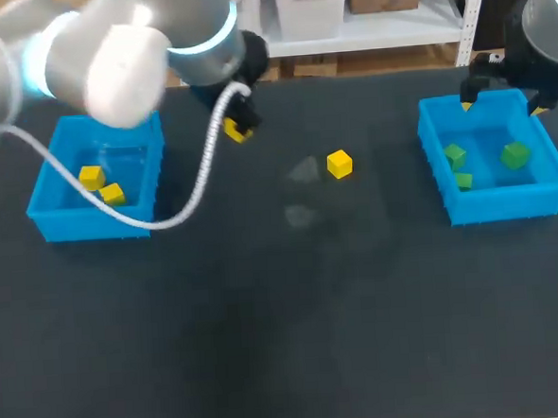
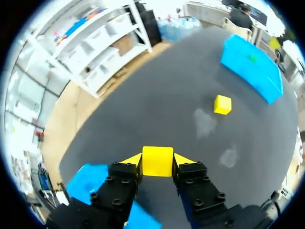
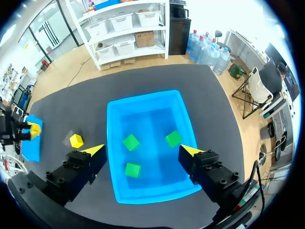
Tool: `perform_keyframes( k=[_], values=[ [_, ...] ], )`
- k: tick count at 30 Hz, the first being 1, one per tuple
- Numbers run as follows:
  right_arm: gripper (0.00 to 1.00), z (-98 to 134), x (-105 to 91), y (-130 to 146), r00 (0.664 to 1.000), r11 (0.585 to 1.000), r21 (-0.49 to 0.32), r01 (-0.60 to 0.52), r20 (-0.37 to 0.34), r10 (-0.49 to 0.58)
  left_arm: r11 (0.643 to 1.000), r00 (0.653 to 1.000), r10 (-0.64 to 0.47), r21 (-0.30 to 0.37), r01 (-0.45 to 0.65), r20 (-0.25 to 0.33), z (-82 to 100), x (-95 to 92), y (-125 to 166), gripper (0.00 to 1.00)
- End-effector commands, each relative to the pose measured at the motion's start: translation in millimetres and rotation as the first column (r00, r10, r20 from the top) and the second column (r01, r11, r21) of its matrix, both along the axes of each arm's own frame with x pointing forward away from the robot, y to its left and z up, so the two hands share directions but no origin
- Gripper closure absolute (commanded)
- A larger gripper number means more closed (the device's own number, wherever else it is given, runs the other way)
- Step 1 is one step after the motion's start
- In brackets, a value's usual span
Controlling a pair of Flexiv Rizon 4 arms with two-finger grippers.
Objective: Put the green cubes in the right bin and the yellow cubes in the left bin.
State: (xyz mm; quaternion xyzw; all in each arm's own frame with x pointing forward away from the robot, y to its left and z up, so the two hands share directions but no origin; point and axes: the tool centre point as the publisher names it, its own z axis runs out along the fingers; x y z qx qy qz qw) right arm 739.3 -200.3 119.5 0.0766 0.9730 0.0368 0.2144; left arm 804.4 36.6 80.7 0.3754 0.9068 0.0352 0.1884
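While left jaws clamp a bright yellow cube [image 2: 157,161], right jaws gape wide over green cubes [image 3: 131,142].

I looked down on a dark grey, matte table [image 1: 287,341] that filled the head view from side to side. Two pale, hazy marks lay on it near the middle, in its farther half. The far smudge [image 1: 304,170] was the larger and rather blotchy. The near smudge [image 1: 299,214] sat just on my side of it, close but apart. The left wrist view showed the same two marks on the dark top.
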Motion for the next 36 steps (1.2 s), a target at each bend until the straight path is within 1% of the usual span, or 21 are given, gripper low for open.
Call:
perform_keyframes(
  k=[1, 2, 5, 7, 8, 12, 16, 17, 18, 20, 23, 25, 28, 30, 33, 36],
  values=[
    [0.00, -0.5, -2.1, -0.2, 1.000, 1.000, -0.002, 0.003, 0.007, -0.003, 0.998, 0.992, 0.054, -0.029, -0.051, 0.117, 49.3, -42.5, 73.4, 1.00],
    [0.00, -0.5, -2.1, -0.2, 1.000, 1.000, -0.002, 0.003, 0.007, -0.003, 0.996, 0.987, 0.088, -0.019, -0.087, 0.133, 53.5, -41.6, 90.3, 1.00],
    [0.00, -0.5, -2.1, -0.2, 1.000, 1.000, -0.002, 0.003, 0.007, -0.003, 0.986, 0.976, 0.169, -0.016, -0.168, 0.136, 57.2, -40.5, 122.0, 1.00],
    [0.00, -0.5, -2.1, -0.2, 1.000, 1.000, -0.002, 0.003, 0.007, -0.003, 0.975, 0.966, 0.219, -0.010, -0.220, 0.137, 56.1, -41.0, 143.8, 1.00],
    [0.00, -0.5, -2.1, -0.2, 1.000, 1.000, -0.002, 0.003, 0.007, -0.003, 0.968, 0.960, 0.248, -0.007, -0.250, 0.132, 54.0, -41.9, 156.1, 1.00],
    [0.00, -0.5, -2.1, -0.2, 1.000, 1.000, -0.002, 0.003, 0.007, -0.003, 0.944, 0.938, 0.325, 0.015, -0.329, 0.119, 44.4, -45.6, 182.6, 1.00],
    [0.00, -0.5, -2.1, -0.2, 1.000, 1.000, -0.002, 0.003, 0.007, -0.003, 0.926, 0.924, 0.372, 0.040, -0.376, 0.089, 27.0, -42.5, 197.3, 1.00],
    [0.00, -0.5, -2.1, -0.2, 1.000, 1.000, -0.002, 0.003, 0.007, -0.003, 0.923, 0.922, 0.375, 0.054, -0.381, 0.092, 25.3, -42.4, 198.2, 0.73],
    [0.00, -0.5, -2.1, -0.2, 1.000, 1.000, -0.002, 0.003, 0.007, -0.003, 0.921, 0.920, 0.382, 0.052, -0.387, 0.089, 24.1, -41.8, 198.9, 0.00],
    [0.00, -0.5, -2.1, -0.2, 1.000, 1.000, -0.002, 0.003, 0.007, -0.003, 0.919, 0.919, 0.384, 0.052, -0.390, 0.091, 25.4, -40.3, 198.0, 0.00],
    [0.00, -0.5, -2.1, -0.2, 1.000, 1.000, -0.002, 0.003, 0.007, -0.003, 0.930, 0.925, 0.362, 0.027, -0.367, 0.114, 40.5, -36.5, 188.0, 0.00],
    [0.00, -0.5, -2.1, -0.2, 1.000, 1.000, -0.002, 0.003, 0.007, -0.003, 0.944, 0.936, 0.330, -0.014, -0.331, 0.123, 54.2, -33.1, 173.5, 0.00],
    [0.00, -0.5, -2.1, -0.2, 1.000, 1.000, -0.002, 0.003, 0.007, -0.003, 0.964, 0.954, 0.265, -0.064, -0.258, 0.140, 75.4, -32.2, 142.1, 0.00],
    [0.00, -0.5, -2.1, -0.2, 1.000, 1.000, -0.002, 0.003, 0.007, -0.003, 0.976, 0.967, 0.210, -0.095, -0.198, 0.141, 84.8, -34.8, 114.7, 0.00],
    [0.00, -0.5, -2.1, -0.2, 1.000, 1.000, -0.002, 0.003, 0.007, -0.003, 0.985, 0.985, 0.120, -0.136, -0.102, 0.125, 90.0, -41.8, 70.1, 0.00],
    [0.00, -0.5, -2.1, -0.2, 1.000, 1.000, -0.002, 0.003, 0.007, -0.003, 0.988, 0.994, 0.034, -0.153, -0.018, 0.101, 85.2, -51.3, 24.6, 0.00]
  ],
)
